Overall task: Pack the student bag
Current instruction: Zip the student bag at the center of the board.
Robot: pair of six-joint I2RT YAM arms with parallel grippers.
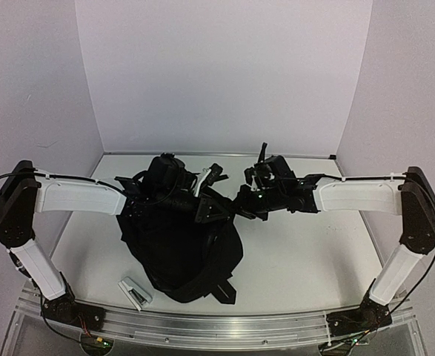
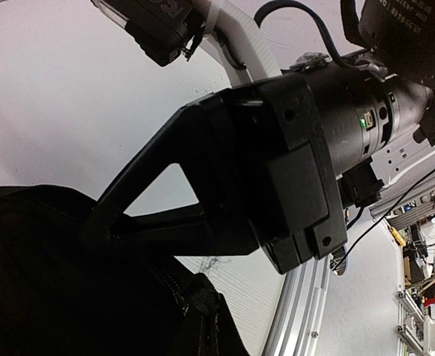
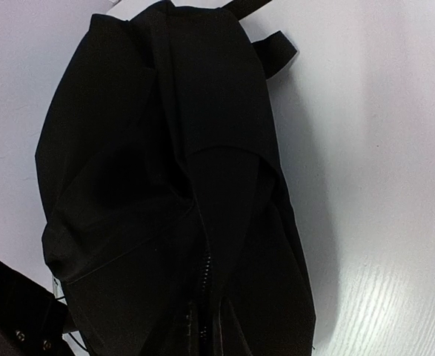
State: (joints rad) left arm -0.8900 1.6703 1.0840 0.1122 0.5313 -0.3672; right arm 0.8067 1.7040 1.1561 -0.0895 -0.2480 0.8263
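The student bag (image 1: 180, 248) is a big black backpack lying mid-table with its top end lifted toward the arms. It fills the lower left of the left wrist view (image 2: 39, 282) and most of the right wrist view (image 3: 165, 148), where a zipper line runs down the middle. My left gripper (image 1: 202, 199) is at the bag's top edge. Its fingers are hidden in the fabric, and the zip tape runs straight into them. My right gripper (image 1: 236, 202) meets it from the right. The left wrist view shows the right gripper (image 2: 98, 222) closed on the bag's edge.
A small grey and white object (image 1: 135, 293) lies on the white table (image 1: 299, 252) by the bag's near left corner. An aluminium rail (image 1: 217, 326) runs along the near edge. White walls stand at the back and both sides.
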